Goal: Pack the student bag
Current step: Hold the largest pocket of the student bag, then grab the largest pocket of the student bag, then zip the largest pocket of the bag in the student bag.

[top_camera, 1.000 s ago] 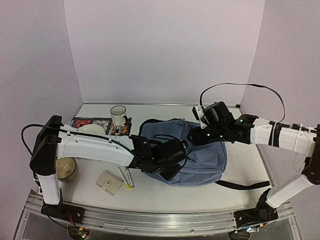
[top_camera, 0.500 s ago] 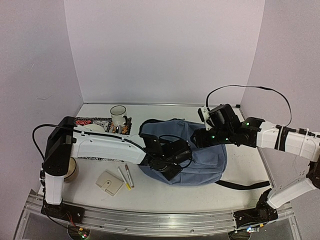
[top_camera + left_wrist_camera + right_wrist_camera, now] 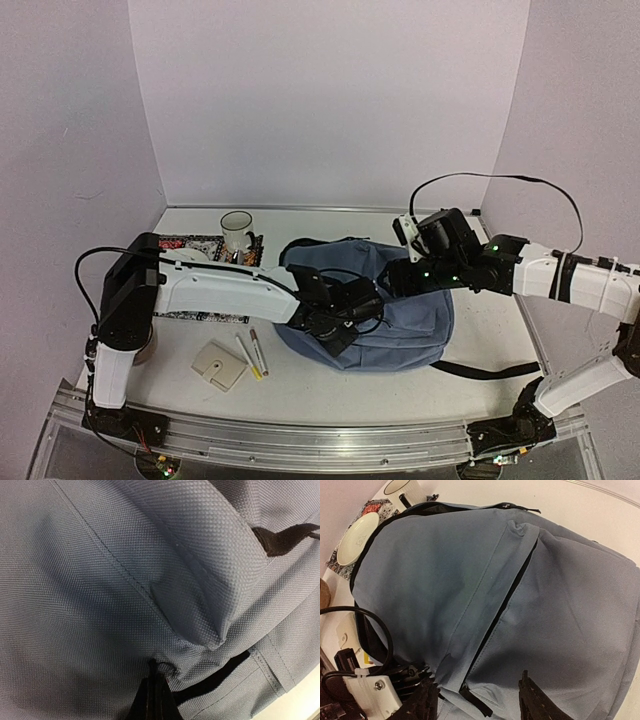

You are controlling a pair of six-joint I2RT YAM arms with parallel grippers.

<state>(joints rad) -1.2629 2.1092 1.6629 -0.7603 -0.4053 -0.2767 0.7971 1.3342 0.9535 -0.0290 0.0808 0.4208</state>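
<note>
The student bag (image 3: 405,305), blue-grey with black zippers, lies flat in the middle of the table. My left gripper (image 3: 338,328) presses against its near-left side. In the left wrist view that gripper (image 3: 156,682) is shut, its black tips against the student bag's fabric. My right gripper (image 3: 396,277) hovers over the bag's upper right part. In the right wrist view it (image 3: 477,689) stands open above the front pocket zipper (image 3: 507,597) and its black pull (image 3: 476,701), holding nothing.
A white mug (image 3: 237,232) and a white bowl (image 3: 184,257) sit on a patterned mat (image 3: 205,243) at the back left. A beige wallet (image 3: 219,364) and two pens (image 3: 253,353) lie left of the bag. A black strap (image 3: 487,371) trails to the right.
My left gripper has slid a little to the right along the bag's side and shut on it. The right arm pulled slightly right, then held still.
</note>
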